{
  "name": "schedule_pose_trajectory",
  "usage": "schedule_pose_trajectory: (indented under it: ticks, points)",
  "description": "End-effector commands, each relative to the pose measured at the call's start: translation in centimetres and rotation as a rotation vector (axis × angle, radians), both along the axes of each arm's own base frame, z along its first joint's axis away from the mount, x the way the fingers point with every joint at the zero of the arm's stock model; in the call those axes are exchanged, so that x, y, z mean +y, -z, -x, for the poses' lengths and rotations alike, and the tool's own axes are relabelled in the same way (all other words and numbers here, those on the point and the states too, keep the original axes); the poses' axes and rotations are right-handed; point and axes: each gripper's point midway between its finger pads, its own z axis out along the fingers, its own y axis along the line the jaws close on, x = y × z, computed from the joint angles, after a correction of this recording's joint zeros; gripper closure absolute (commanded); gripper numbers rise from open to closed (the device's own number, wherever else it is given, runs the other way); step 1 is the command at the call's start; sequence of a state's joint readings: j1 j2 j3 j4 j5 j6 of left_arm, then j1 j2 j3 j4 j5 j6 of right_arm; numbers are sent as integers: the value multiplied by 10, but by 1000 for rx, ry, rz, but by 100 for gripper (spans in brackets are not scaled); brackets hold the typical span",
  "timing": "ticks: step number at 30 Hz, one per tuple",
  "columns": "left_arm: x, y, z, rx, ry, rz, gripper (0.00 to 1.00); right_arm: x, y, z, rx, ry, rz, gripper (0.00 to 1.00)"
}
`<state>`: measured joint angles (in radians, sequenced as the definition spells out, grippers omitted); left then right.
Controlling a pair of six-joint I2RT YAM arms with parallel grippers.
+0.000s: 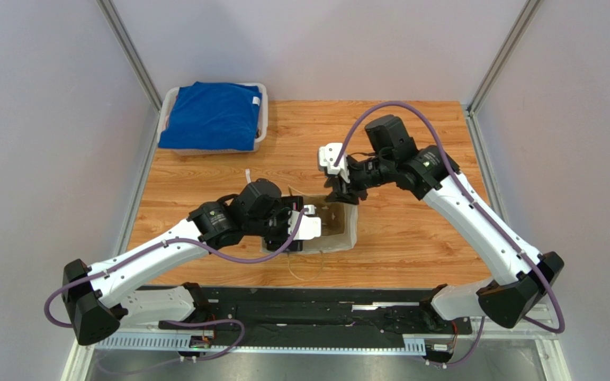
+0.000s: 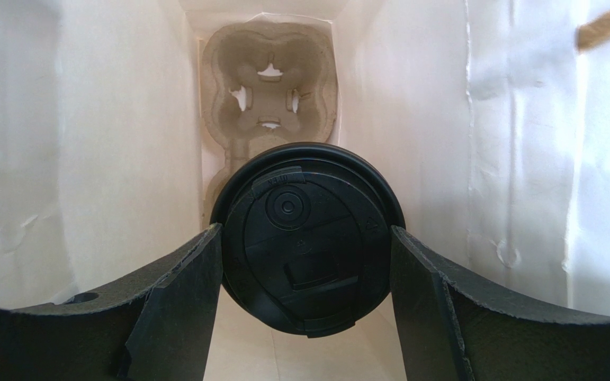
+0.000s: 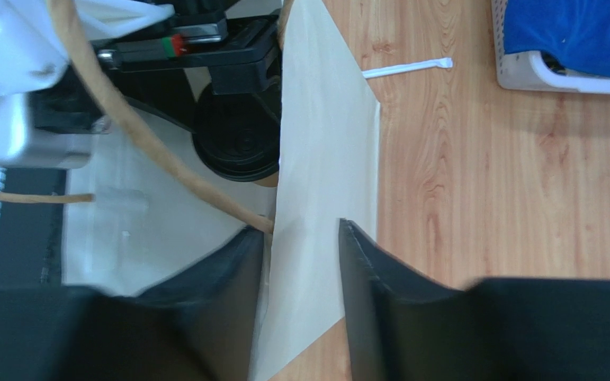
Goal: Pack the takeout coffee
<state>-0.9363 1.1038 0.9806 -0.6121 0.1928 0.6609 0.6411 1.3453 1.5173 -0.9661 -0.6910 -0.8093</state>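
Observation:
The takeout coffee shows by its round black lid (image 2: 300, 214) inside the white paper bag (image 2: 109, 159). My left gripper (image 2: 306, 238) is down in the bag, its fingers (image 2: 197, 286) shut on the cup's sides just under the lid. The brown cup body is hidden. A grey-brown pulp tray (image 2: 316, 95) lies at the bag's bottom beyond the cup. In the top view the left gripper (image 1: 312, 226) is in the bag (image 1: 348, 234). My right gripper (image 1: 338, 193) is at the bag's far rim. In the right wrist view it (image 3: 302, 226) stands astride the bag wall (image 3: 324, 159), jaws apart; the lid (image 3: 236, 143) shows inside.
A thin white straw (image 1: 247, 175) lies on the wood left of the bag and also shows in the right wrist view (image 3: 408, 67). A white basket (image 1: 262, 127) with a blue cloth (image 1: 211, 115) sits at the back left. The bag's brown handle (image 3: 149, 151) arcs over the opening.

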Motion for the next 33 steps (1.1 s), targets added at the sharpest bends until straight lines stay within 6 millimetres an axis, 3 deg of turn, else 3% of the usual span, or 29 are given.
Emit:
schedule_pose_trajectory:
  ticks: [1, 2, 3, 13, 26, 33]
  points:
    - [-9, -16, -8, -55, 16, 33, 83, 13, 6, -16, -39, 34, 18, 76]
    - [-10, -18, -9, -66, 14, 35, 83, 14, 6, -15, -31, 44, 15, 94]
    - [-11, -20, -13, -86, 6, 44, 83, 16, 6, -14, -29, 46, 6, 100]
    - [-31, -48, -20, -210, 34, 126, 83, 22, -11, -9, -69, 112, -90, 100]
    - [-53, -22, -25, -206, 82, 72, 84, 25, -23, 4, -84, 117, -159, 100]
    - [-51, -2, -21, -194, 103, 38, 84, 25, -26, 7, -166, 106, -189, 100]
